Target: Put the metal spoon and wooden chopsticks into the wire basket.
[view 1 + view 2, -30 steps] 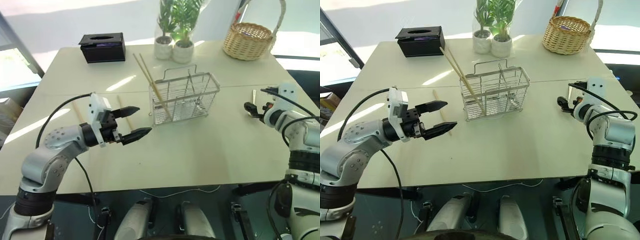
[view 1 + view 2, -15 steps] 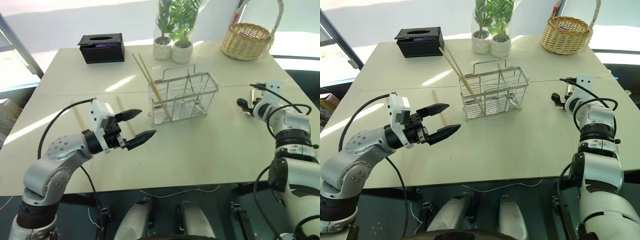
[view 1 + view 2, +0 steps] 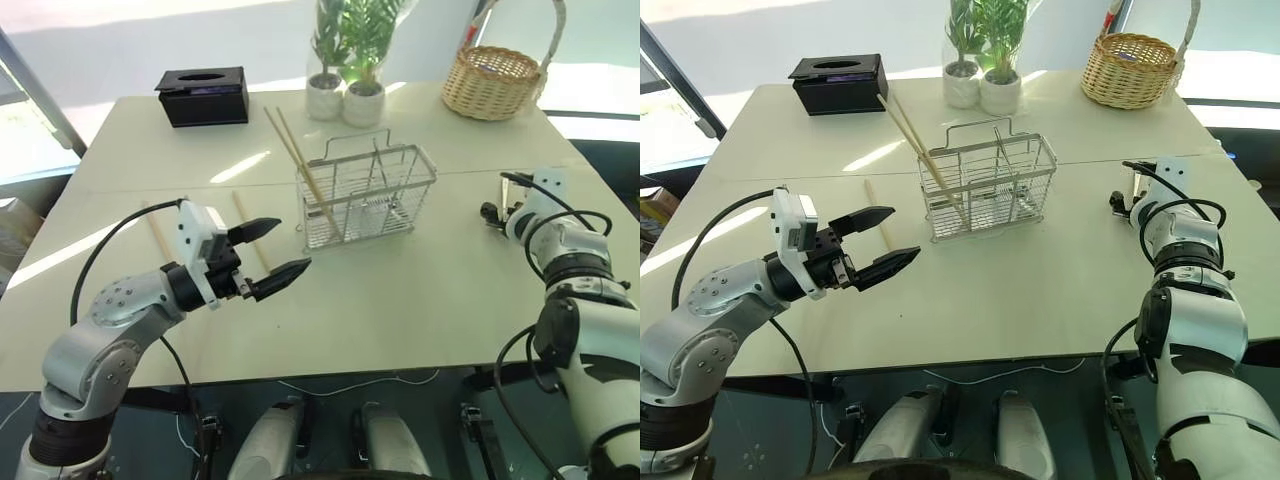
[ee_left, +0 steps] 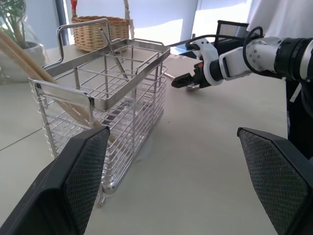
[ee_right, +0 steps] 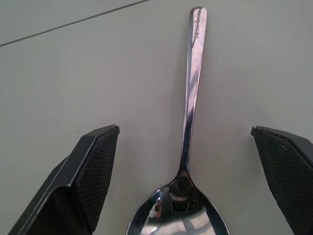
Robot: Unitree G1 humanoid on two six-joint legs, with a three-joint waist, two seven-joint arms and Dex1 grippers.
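The wire basket (image 3: 367,195) stands mid-table with two wooden chopsticks (image 3: 296,155) leaning out of its left end and a thin metal utensil upright inside. Two more wooden chopsticks lie flat on the table, one (image 3: 241,211) just behind my left gripper and one (image 3: 155,232) further left. My left gripper (image 3: 288,246) hovers open and empty, pointing at the basket's left end. The metal spoon (image 5: 188,112) lies flat on the table, bowl nearest, between the open fingers of my right gripper (image 3: 487,213), which sits low over the table right of the basket.
A woven wicker basket (image 3: 497,82) stands at the far right corner. Two potted plants (image 3: 345,95) stand behind the wire basket, and a black tissue box (image 3: 205,95) sits at the far left. The table's right edge runs close by my right arm.
My right arm has stretched forward and its gripper has sunk toward the table over the spoon. My left gripper has stayed in place, turning slightly.
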